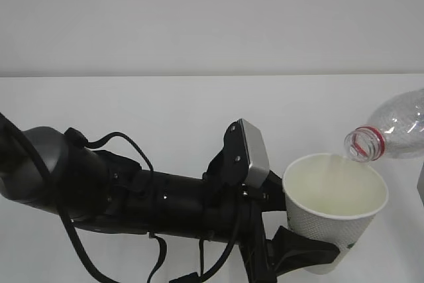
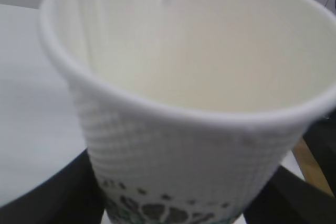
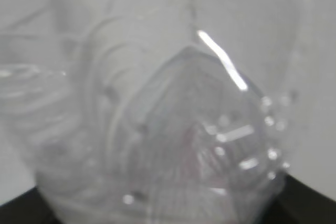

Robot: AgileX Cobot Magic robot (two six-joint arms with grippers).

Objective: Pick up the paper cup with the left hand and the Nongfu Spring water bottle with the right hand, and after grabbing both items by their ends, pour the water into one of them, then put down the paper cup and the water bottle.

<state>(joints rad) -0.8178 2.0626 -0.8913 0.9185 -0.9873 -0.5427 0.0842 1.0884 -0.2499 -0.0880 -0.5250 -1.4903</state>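
The white dimpled paper cup (image 1: 334, 213) stands upright, off the table, at the lower right of the exterior view. My left gripper (image 1: 326, 238) is shut on its lower wall. In the left wrist view the paper cup (image 2: 184, 145) fills the frame, with the left gripper (image 2: 173, 205) and its black fingers (image 2: 47, 198) on both sides of the base. The clear Nongfu Spring water bottle (image 1: 397, 127) lies tilted, its red-ringed mouth just over the cup's far rim. A faint stream of water (image 1: 336, 161) seems to fall into the cup. The bottle (image 3: 173, 129) fills the right wrist view, with the right gripper (image 3: 168, 211) shut on it.
My black left arm (image 1: 132, 193), with cables and a grey camera box (image 1: 255, 154), stretches across the lower left. The white table (image 1: 165, 111) runs back to a pale wall. The right arm is out of the exterior view.
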